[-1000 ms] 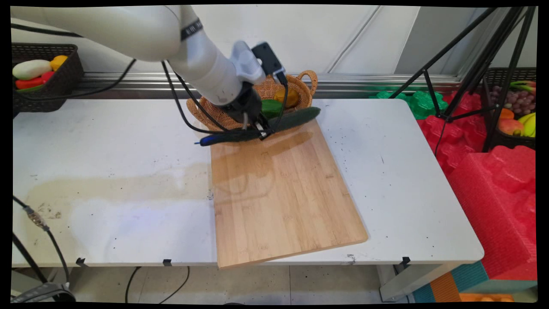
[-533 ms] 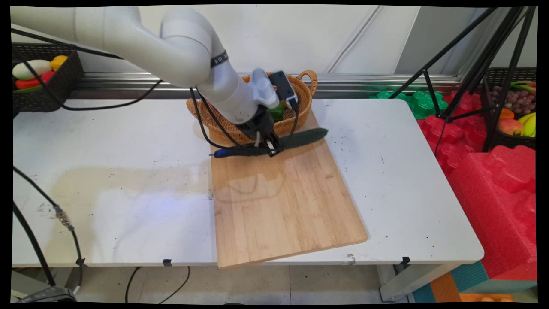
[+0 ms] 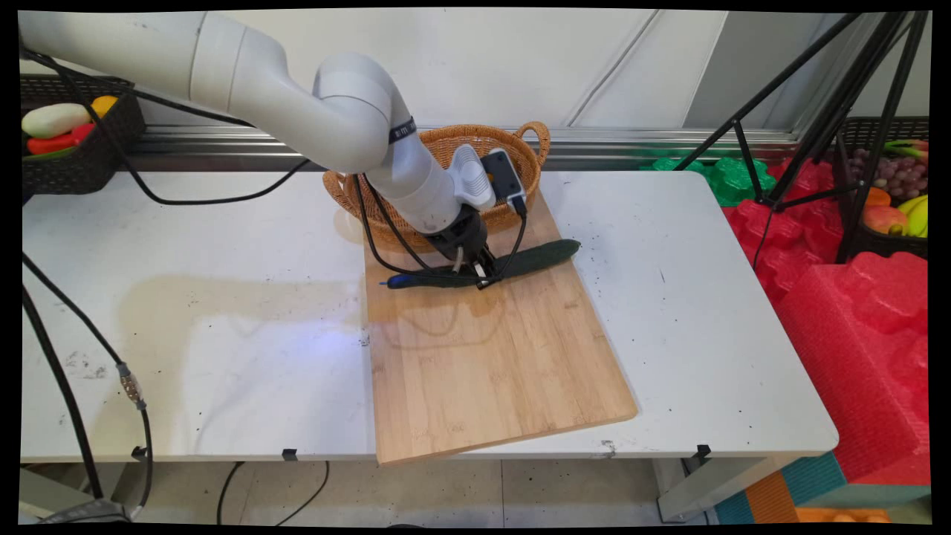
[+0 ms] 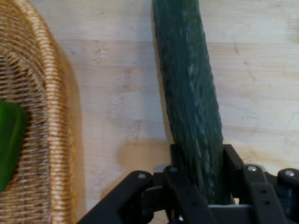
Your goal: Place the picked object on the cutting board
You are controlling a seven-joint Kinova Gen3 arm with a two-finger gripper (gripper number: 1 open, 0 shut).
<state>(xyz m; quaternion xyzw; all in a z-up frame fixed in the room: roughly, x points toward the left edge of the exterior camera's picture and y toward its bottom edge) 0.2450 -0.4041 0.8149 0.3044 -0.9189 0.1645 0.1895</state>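
While the white arm is stretched in from the far left and bent down at its wrist, the end effector (image 3: 481,272) is held low over the far end of a wooden cutting board (image 3: 490,349), pinching a long dark green cucumber (image 3: 535,257) between its black fingers (image 4: 233,163). In the hand view the cucumber (image 4: 189,93) is seen running straight out from between the fingers, above the pale wood of the board (image 4: 257,84). In the main view the cucumber is laid nearly level, its right tip reaching past the board's right edge and its left part showing to the left of the end effector. A blue tint is seen at the tip of that left part. Black cables are hung from the wrist in loops beside the end effector.

Just beyond the end effector, a wicker basket (image 3: 453,145) with two handles is set at the far end of the board, on the white tabletop (image 3: 186,312). In the hand view its woven wall (image 4: 51,140) is seen at the left with a green item (image 4: 10,140) inside. A black band with small white lettering is wrapped round the arm's forearm, but the lettering cannot be read.

A dark basket of produce (image 3: 67,126) is placed at the far left, another (image 3: 895,186) at the far right behind a black tripod (image 3: 839,96), and red foam blocks (image 3: 854,327) are stacked at the right.
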